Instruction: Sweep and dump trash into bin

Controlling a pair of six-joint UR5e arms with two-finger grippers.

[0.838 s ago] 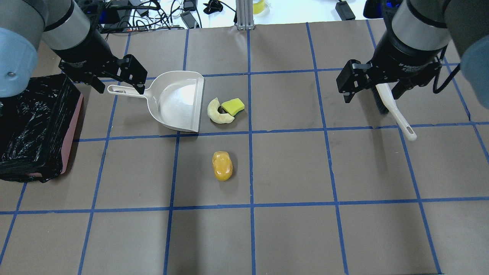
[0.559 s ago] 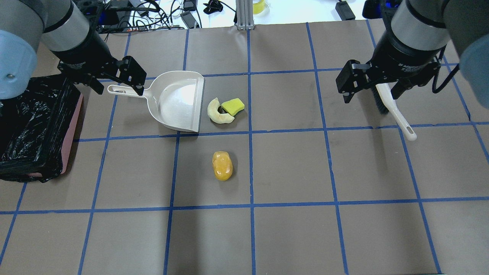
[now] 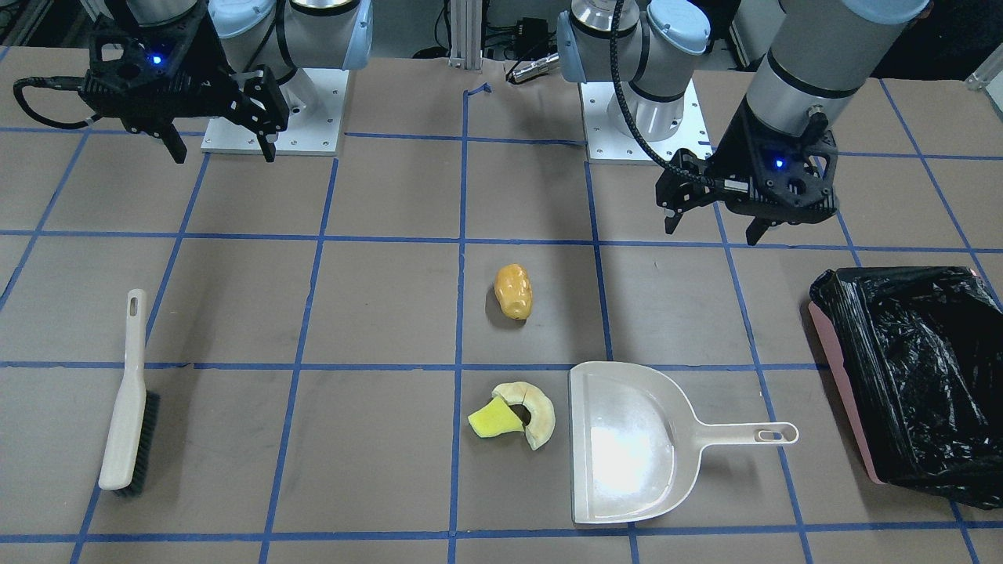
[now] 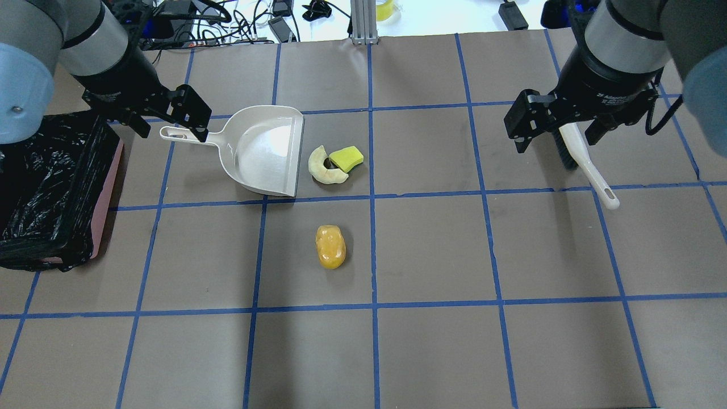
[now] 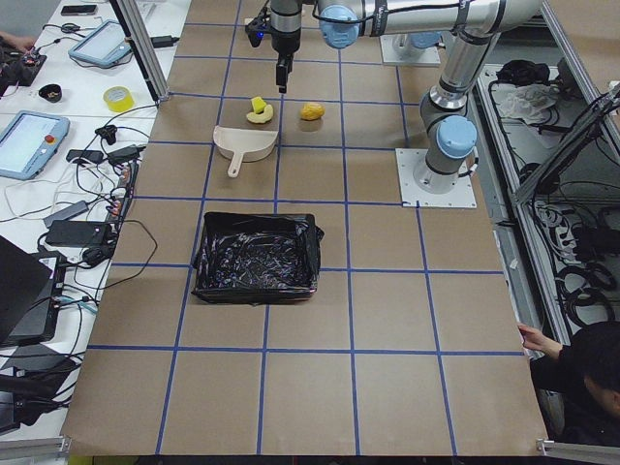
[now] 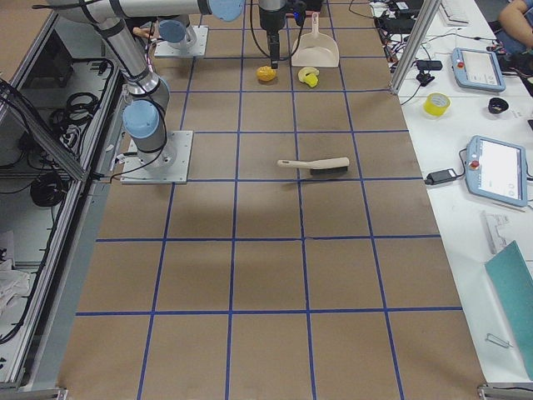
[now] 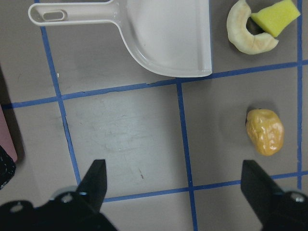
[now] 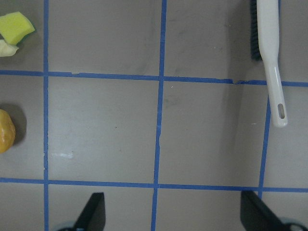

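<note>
Brown table [image 4: 431,250] with blue tape squares, nothing swept so far. Only tiny shifts since a second ago: left hand [image 3: 713,231] nudged a hair toward the bin [image 4: 108,187] side, fingers spread wide, empty, high above the table; right hand [image 3: 225,155] nudged outward, also wide apart, high up too. Ring piece [image 4: 321,167] and green wedge [image 4: 346,158] touching, just beside the dustpan mouth; yellow lump [image 4: 330,246] apart, nearer the robot. Looks like lining up to grab both tools, honestly.

The blue-gridded table [image 4: 431,250] carries dustpan [image 4: 267,153], brush [image 4: 596,182], bin [image 4: 105,199], yellow-brown lump [image 4: 330,246], beige ring segment [image 4: 318,170] and yellow-green wedge [image 4: 346,157].
</note>
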